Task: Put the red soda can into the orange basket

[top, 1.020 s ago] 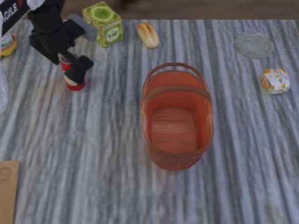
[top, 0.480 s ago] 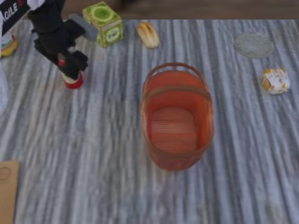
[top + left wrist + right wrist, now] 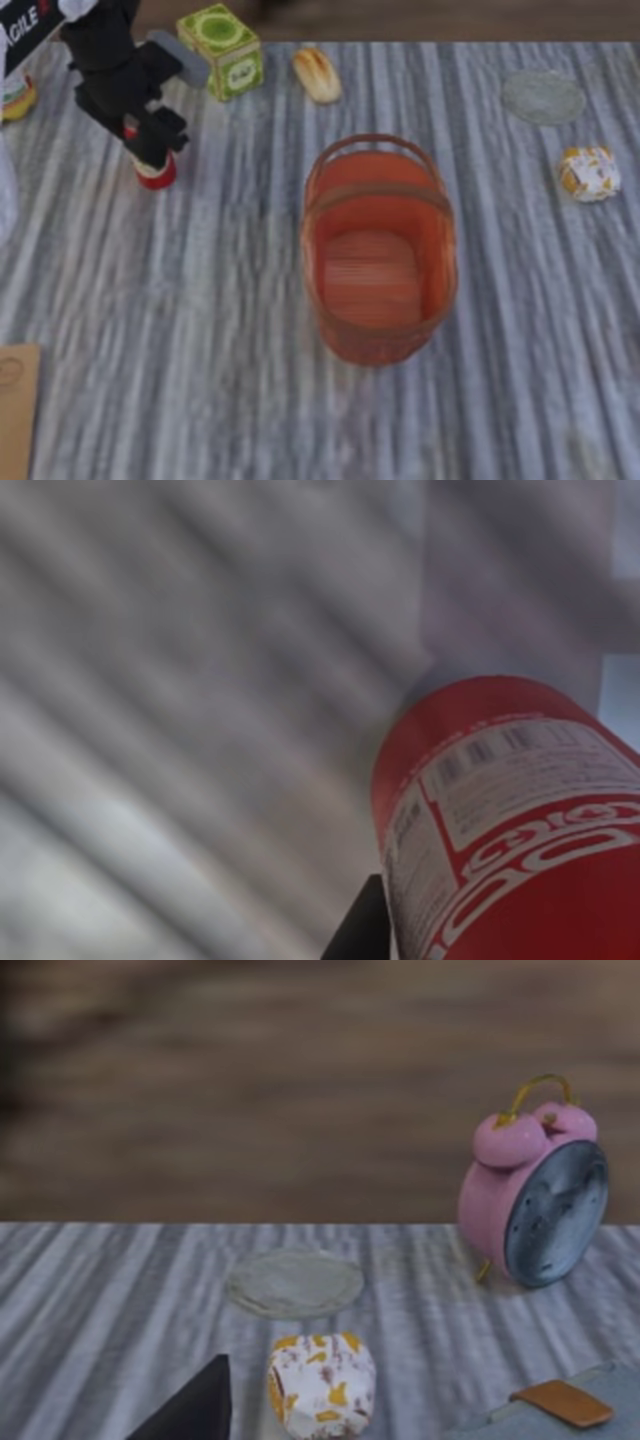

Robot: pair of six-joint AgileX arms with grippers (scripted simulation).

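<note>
Left gripper (image 3: 150, 150) sits clamped on the can (image 3: 155, 173) at the table's (image 3: 200, 330) far left, well apart from the basket (image 3: 379, 250) in the middle. Right arm is out of sight.

The red soda can (image 3: 155, 172) stands upright at the desk's far left, mostly covered from above, its white label showing a barcode. The orange basket (image 3: 379, 340), oval and woven with two arched handles, sits mid-desk, well apart.

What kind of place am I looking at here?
Probably a rendered tabletop test scene, not a real room: a grey striped table strewn with unrelated items, such as an orange basket, a bread roll and a pink alarm clock.
</note>
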